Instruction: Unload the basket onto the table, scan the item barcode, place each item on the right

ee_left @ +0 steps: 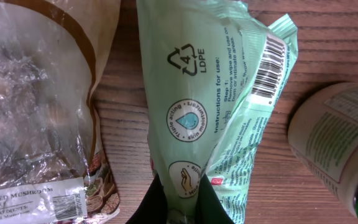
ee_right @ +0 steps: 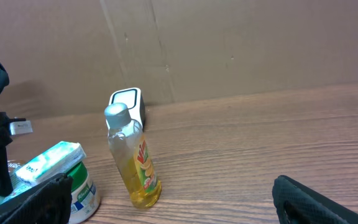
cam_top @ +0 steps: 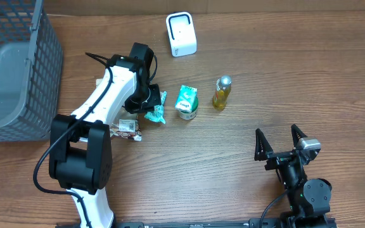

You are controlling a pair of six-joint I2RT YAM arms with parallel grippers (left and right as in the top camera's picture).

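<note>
My left gripper [cam_top: 146, 101] is shut on the end of a pale green wipes packet [cam_top: 157, 109], which lies on the table. In the left wrist view the black jaws pinch the packet [ee_left: 191, 93] at the bottom edge, at my left gripper [ee_left: 185, 208]. Its barcode [ee_left: 272, 71] faces up on a folded flap. A white scanner [cam_top: 181, 34] stands at the back of the table, also in the right wrist view as the scanner [ee_right: 128, 102]. My right gripper [cam_top: 281, 144] stands open and empty near the front right, well apart from the items.
A bag of dried mushrooms [cam_top: 128, 130] lies left of the packet. A green-lidded tub [cam_top: 186, 104] with a small carton on it and a yellow oil bottle [cam_top: 221, 92] stand to the right. A grey wire basket [cam_top: 11, 69] holding a grey tray fills the far left.
</note>
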